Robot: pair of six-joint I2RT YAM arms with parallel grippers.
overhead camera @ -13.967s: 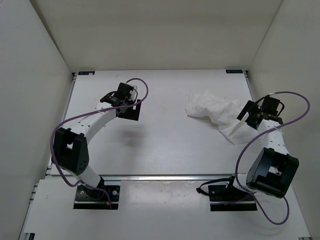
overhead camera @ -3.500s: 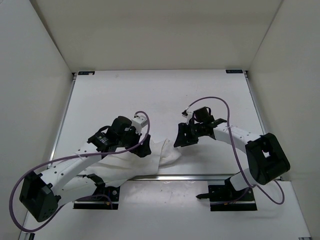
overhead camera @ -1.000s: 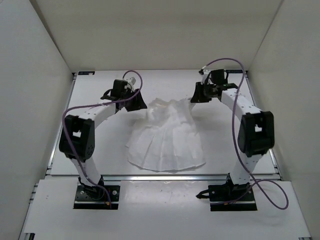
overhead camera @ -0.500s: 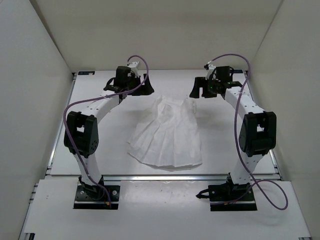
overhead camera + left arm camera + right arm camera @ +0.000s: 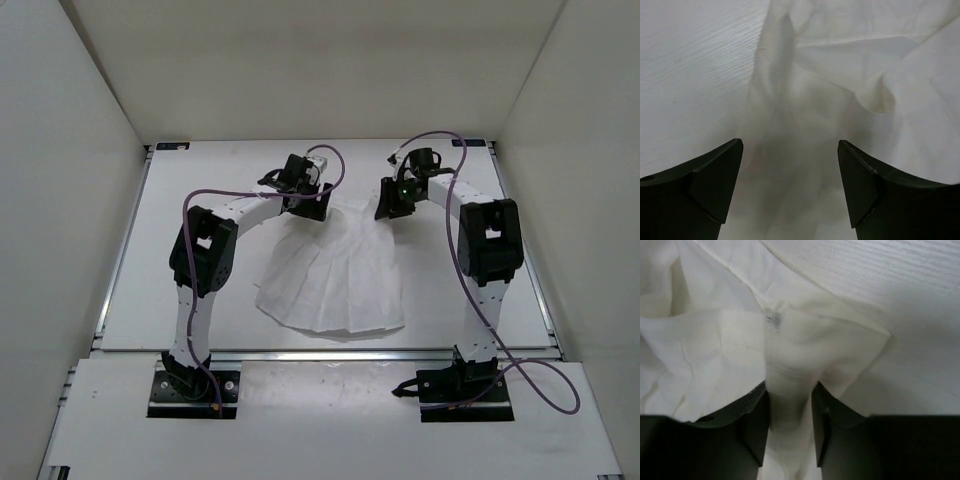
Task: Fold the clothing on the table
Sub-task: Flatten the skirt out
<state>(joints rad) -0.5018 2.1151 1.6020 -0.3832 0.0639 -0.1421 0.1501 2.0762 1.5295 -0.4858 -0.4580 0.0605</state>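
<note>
On the table [image 5: 430,300], clothing [image 5: 335,285] fans nearward, waist far; left claw [image 5: 789,150] apart, right claw [image 5: 789,407] seemingly pinching it.

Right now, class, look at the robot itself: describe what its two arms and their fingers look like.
Both the left arm and right arm are white tubular links joined by boxy black joints, on black base plates. A purple cable loops along each. The fingers are matte black and wedge-shaped. No markings are legible.
</note>
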